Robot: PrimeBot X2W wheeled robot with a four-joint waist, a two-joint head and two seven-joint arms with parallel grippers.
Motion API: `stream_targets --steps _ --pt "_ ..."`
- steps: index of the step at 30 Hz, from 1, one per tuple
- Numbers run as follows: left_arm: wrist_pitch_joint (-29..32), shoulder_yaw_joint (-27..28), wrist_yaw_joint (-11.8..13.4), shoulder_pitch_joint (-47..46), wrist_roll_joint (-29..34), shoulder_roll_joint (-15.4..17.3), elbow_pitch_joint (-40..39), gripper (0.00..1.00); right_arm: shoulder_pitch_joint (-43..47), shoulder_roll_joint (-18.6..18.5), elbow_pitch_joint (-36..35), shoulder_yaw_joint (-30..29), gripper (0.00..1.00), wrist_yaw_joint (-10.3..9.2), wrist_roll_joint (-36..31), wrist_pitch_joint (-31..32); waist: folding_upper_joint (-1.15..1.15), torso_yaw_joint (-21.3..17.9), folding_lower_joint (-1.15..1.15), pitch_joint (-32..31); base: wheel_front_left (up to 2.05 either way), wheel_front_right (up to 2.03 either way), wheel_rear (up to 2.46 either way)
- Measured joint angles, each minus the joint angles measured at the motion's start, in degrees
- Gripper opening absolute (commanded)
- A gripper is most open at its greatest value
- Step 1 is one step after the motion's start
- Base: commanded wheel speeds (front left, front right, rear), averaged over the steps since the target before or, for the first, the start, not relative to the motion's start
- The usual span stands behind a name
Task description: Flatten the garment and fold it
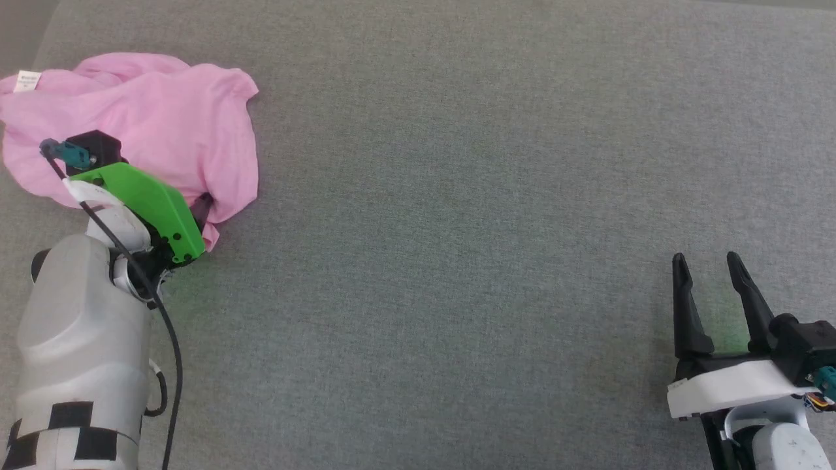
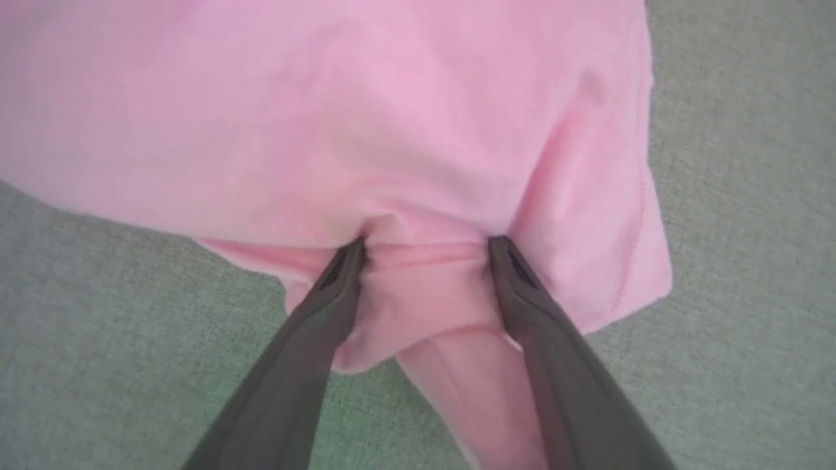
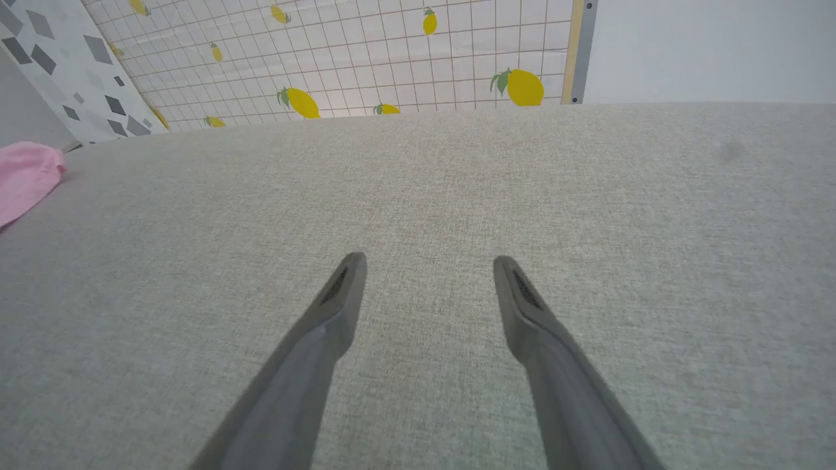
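— Head view: where's the garment?
— One pink heap at ten o'clock on the grey surface, with one white label showing. The right gripper sits at four o'clock, fingers spread, holding nothing.
— Left wrist view?
— The left gripper, fingers wide, straddles a fold, seemingly poised to pinch and spread it.
— Right wrist view?
— Pink edge at nine o'clock, well apart.

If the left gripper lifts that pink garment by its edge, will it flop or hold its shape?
Probably flop: the garment lies crumpled in soft folds, so it should drape from the left gripper. It looks thin, likely light. Pushed across the grey surface, it would probably bunch, not slide.
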Motion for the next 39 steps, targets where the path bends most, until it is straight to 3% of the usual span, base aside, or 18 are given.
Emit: stream_targets --steps 1,2,10,15,18,25,33,34,35,36,39 --pt "-0.89 -0.08 0.1 -0.08 0.01 0.0 0.01 0.14 -0.1 0.0 0.05 0.05 1.0 0.0 0.02 0.0 0.0 0.0 0.0 -0.05 0.0 0.0 0.0" --pt "-2.13 -0.11 0.23 -0.1 0.01 -0.03 0.1 0.0 -0.24 0.0 0.13 0.14 1.0 0.0 0.03 0.0 0.0 0.03 0.0 -0.19 0.0 0.0 0.0" --pt "-15.15 -1.75 -1.03 -2.51 1.49 -0.24 -3.02 0.0 -0.87 0.02 3.05 1.71 1.0 0.0 1.45 -0.71 0.0 0.21 0.0 -3.97 0.0 0.0 0.0" --pt "-17.68 -6.22 -2.07 -6.67 1.56 -1.74 -9.07 0.0 -0.79 -0.01 5.76 2.65 1.0 0.0 3.44 -1.64 0.0 -0.36 -0.01 -7.75 0.0 0.0 0.0" --pt "-16.55 -10.29 -2.09 -6.44 -0.36 -4.04 -13.21 0.0 -0.65 0.03 6.92 3.16 1.0 0.0 4.66 -2.09 0.0 -1.19 -0.01 -10.0 0.0 0.0 0.0" --pt "-8.94 -26.77 -2.21 2.95 -8.86 -8.78 -25.3 0.0 1.37 -0.02 8.99 2.92 1.0 0.0 6.27 -2.61 0.0 -5.18 -0.01 -13.16 0.0 0.0 0.0" --pt "-2.89 -38.35 -2.29 18.18 -12.69 -10.51 -23.81 0.0 1.7 -0.01 8.99 2.83 1.0 0.0 8.11 -2.65 0.0 -10.42 -0.01 -15.03 0.0 0.0 0.0" --pt "-2.71 -38.54 -2.27 19.12 -13.26 -10.89 -23.43 0.32 1.76 -0.01 8.94 2.86 1.0 0.0 8.17 -2.65 0.0 -10.88 -0.01 -15.18 0.0 0.0 0.0" --pt "-2.41 -38.73 -2.27 20.01 -13.82 -11.2 -23.2 0.7 1.92 -0.01 8.84 2.8 1.0 0.0 8.21 -2.65 0.0 -11.41 -0.01 -15.39 0.0 0.0 0.0" --pt "-2.74 -37.89 -1.93 20.75 -15.25 -11.52 -23.34 1.0 2.19 -0.01 8.76 2.75 1.0 0.0 8.29 -2.65 0.0 -11.84 -0.01 -15.58 0.0 0.0 0.0" --pt "-5.92 -35.22 -0.65 20.84 -16.31 -11.72 -25.53 1.0 3.06 -0.02 8.68 2.16 1.0 0.0 8.62 -2.65 0.0 -12.39 -0.01 -16.28 0.0 0.0 0.0"
